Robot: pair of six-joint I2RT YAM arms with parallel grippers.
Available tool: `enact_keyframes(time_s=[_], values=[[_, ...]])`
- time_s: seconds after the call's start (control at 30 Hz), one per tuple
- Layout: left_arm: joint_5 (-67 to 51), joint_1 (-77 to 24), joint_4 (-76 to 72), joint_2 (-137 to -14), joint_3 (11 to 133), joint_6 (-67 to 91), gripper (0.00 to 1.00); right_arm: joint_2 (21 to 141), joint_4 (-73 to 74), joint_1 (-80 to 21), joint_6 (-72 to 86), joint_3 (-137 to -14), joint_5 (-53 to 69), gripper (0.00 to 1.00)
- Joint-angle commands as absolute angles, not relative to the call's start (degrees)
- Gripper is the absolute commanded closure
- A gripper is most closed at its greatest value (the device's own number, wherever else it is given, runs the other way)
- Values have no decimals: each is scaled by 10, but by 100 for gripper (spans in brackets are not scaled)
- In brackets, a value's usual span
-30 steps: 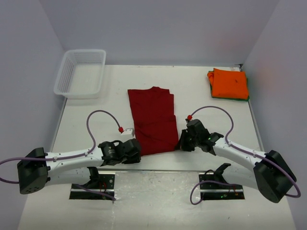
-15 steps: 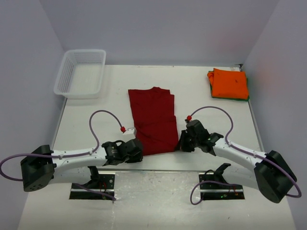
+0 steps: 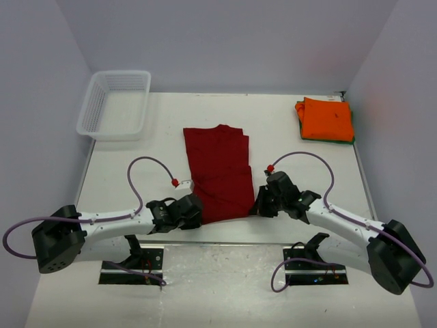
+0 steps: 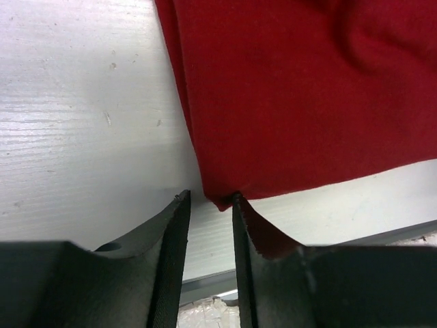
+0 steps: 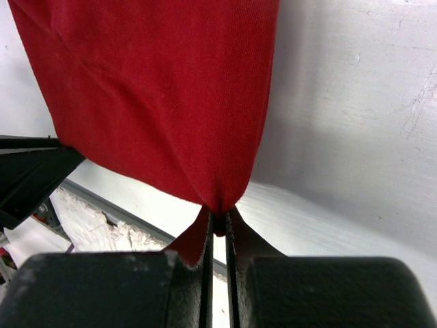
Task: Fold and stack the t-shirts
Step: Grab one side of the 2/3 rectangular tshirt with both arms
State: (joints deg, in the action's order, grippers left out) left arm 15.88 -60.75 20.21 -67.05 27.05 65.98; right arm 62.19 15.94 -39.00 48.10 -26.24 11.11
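The dark red t-shirt lies folded lengthwise in the middle of the table. It also shows in the left wrist view and the right wrist view. My left gripper is at its near left corner. In the left wrist view this gripper is open, and the cloth corner touches the tip of the right finger. My right gripper is shut on the near right corner, which shows pinched in the right wrist view. The folded orange t-shirt lies at the far right on a green one.
A white mesh basket stands at the far left corner. The table's near edge runs just behind both grippers. Grey walls close in the left, right and back sides.
My left gripper has crept a little forward, up to the shirt's near left corner. My right gripper and the shirt have hardly moved.
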Motion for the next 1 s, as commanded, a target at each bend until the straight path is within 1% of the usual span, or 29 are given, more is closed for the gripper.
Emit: enact_keyframes(time_s=[0.0,0.13,0.2,0.27,0.37,0.4,0.43,0.47,0.5,0.53,0.67,0.8,0.97], values=[[153,-604,178,-672,259,652,68,614,167,-394,489,-267,99,100],[152,-601,167,-675,251,651,68,619,160,-394,490,-265,103,100],[151,-601,156,-678,250,651,66,621,158,-394,490,-264,105,100],[147,-600,146,-687,250,650,66,620,158,-393,491,-262,105,100],[135,-600,133,-701,249,648,71,614,163,-393,492,-262,101,100],[135,-600,132,-704,248,648,74,610,167,-393,492,-262,99,100],[134,-600,131,-707,248,647,82,608,167,-393,491,-263,98,100],[134,-600,131,-708,247,647,86,606,168,-393,491,-263,98,100],[134,-600,134,-708,246,648,95,605,169,-394,493,-262,96,100],[134,-600,135,-708,246,648,100,606,169,-393,492,-261,96,100],[135,-599,146,-705,246,650,100,611,168,-393,492,-264,99,100],[138,-602,186,-676,253,641,100,614,181,-400,482,-273,90,100],[104,-605,207,-645,249,618,100,605,206,-414,465,-282,83,100]])
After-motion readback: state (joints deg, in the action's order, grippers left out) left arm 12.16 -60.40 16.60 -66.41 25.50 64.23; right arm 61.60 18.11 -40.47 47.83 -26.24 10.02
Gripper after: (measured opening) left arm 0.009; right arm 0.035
